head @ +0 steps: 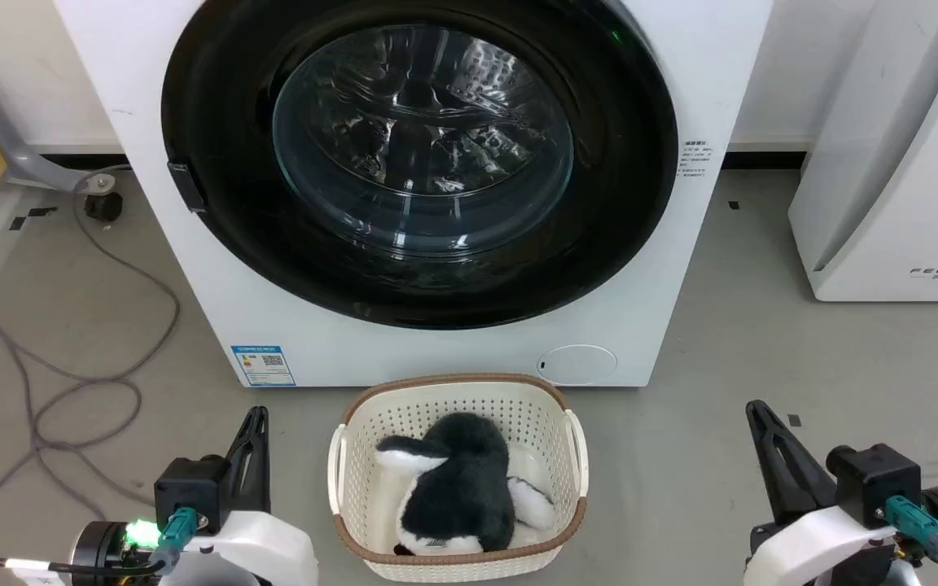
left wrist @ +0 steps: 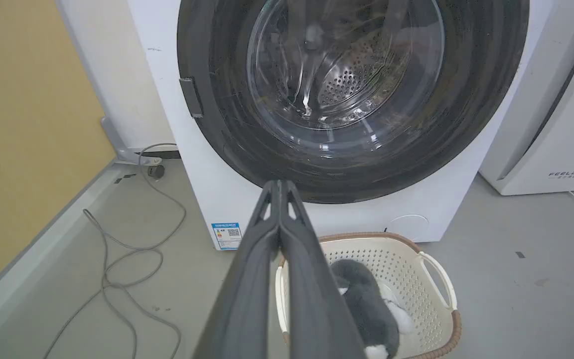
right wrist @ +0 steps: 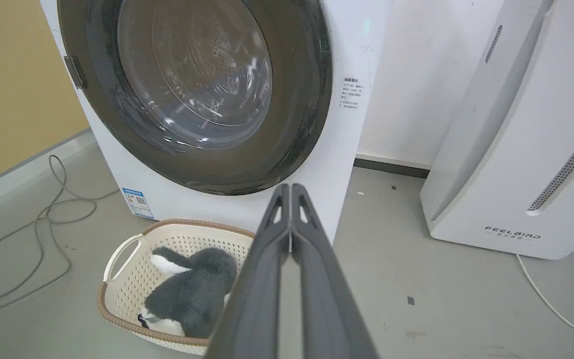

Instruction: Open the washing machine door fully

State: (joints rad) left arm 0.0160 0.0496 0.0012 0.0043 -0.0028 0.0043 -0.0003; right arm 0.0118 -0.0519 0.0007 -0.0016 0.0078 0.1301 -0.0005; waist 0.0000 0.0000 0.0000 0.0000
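The white washing machine (head: 192,268) stands straight ahead, its round glossy black door (head: 216,212) lying flat against the front, with a small dark handle tab (head: 186,185) at its left rim. The clear glass bowl (head: 424,138) shows the steel drum behind it. Down at the lower left, my left gripper (head: 257,413) is shut and holds nothing; its fingertips (left wrist: 279,185) meet well short of the door (left wrist: 217,99). My right gripper (head: 756,407) at the lower right is shut too, empty, its fingers (right wrist: 291,192) pressed together in front of the washing machine (right wrist: 347,139).
A cream basket (head: 355,407) with a black-and-white plush toy (head: 461,480) sits on the floor right before the washer, between my grippers. Grey cable (head: 70,374) loops over the floor at left. A white FEELBIRD appliance (head: 900,163) stands at right. A yellow wall (left wrist: 23,124) is far left.
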